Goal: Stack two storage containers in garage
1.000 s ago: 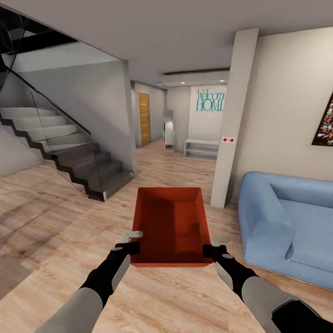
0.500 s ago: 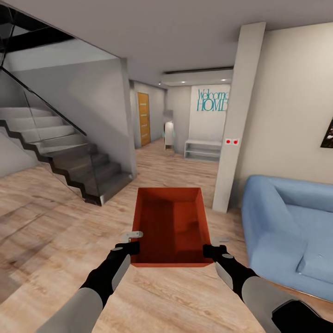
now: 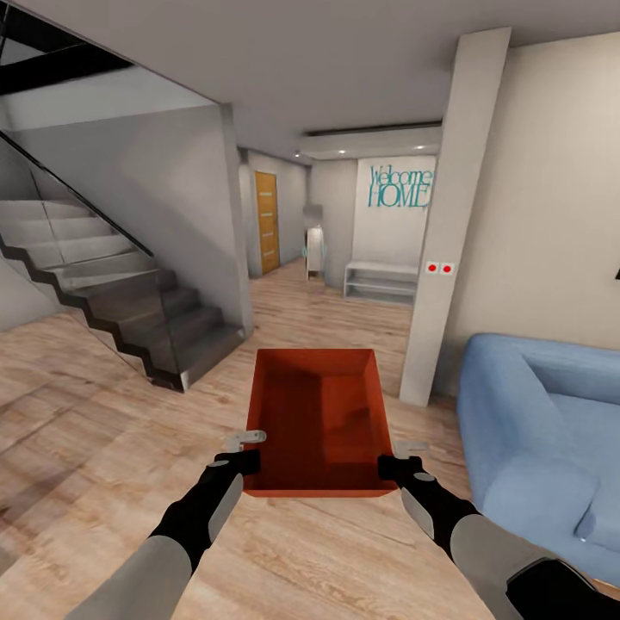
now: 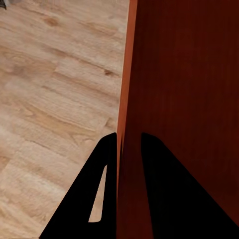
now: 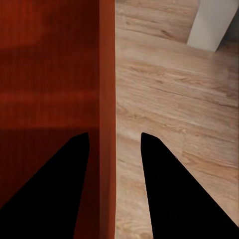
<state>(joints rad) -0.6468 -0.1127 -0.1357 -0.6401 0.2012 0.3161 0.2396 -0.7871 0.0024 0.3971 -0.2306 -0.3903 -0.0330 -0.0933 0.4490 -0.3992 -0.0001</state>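
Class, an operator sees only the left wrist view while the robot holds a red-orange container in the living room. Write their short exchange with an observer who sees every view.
Operator: I see the left gripper pinching a wall of the storage container above the wood floor. Is the other side held?
Observer: In the right wrist view, the right gripper straddles the opposite wall, but a strip of floor shows between that wall and the outer finger.
Operator: What lies ahead?
Observer: The head view shows an open hallway straight ahead, between a staircase on the left and a pillar with a blue sofa on the right.
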